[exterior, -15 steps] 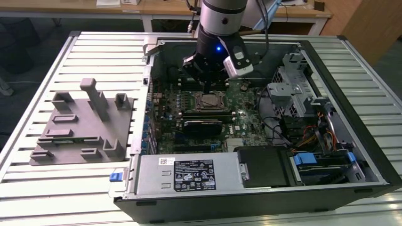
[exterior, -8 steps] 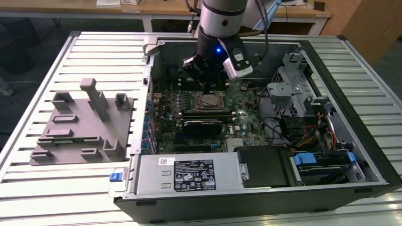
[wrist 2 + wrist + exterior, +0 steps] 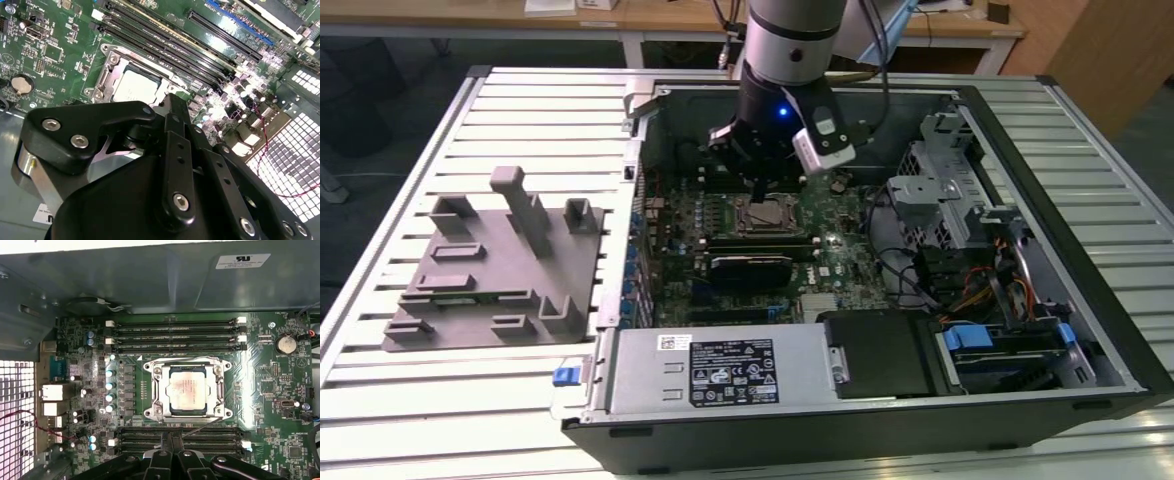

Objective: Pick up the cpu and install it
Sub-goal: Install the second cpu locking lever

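Already the cpu (image 3: 187, 390) sits socketed (gripper (image 3: 170, 440) beside).

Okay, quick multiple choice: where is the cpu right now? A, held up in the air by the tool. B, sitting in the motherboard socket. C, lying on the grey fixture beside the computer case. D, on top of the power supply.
B: in both wrist views the cpu lies flat inside the motherboard socket, between the memory slots, with the tool beside it.
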`<state>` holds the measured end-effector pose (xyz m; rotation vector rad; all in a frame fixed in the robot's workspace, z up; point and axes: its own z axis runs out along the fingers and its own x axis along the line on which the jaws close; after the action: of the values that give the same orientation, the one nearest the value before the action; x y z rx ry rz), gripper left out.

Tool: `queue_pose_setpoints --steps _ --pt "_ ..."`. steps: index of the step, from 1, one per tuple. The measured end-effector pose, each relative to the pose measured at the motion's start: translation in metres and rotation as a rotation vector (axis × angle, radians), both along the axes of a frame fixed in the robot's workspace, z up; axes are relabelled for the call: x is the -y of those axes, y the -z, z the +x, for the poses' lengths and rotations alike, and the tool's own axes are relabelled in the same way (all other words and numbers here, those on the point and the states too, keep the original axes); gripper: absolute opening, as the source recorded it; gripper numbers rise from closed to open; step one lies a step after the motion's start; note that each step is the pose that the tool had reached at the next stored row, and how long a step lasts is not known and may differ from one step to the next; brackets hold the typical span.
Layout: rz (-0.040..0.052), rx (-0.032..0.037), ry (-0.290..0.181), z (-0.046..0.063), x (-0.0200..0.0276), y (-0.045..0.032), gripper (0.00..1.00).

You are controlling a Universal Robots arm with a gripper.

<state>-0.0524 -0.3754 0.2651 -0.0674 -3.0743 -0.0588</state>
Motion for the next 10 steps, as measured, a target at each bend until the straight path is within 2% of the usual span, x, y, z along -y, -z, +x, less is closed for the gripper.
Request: queue_pose_setpoints --steps 7,10 --pt "0.0001 0.0001 0.002 -0.0001 0.0007 0.0034 0.11" --pt "-0.0001 -0.0001 0.002 -0.0003 0.0013 0.0071 0.11"
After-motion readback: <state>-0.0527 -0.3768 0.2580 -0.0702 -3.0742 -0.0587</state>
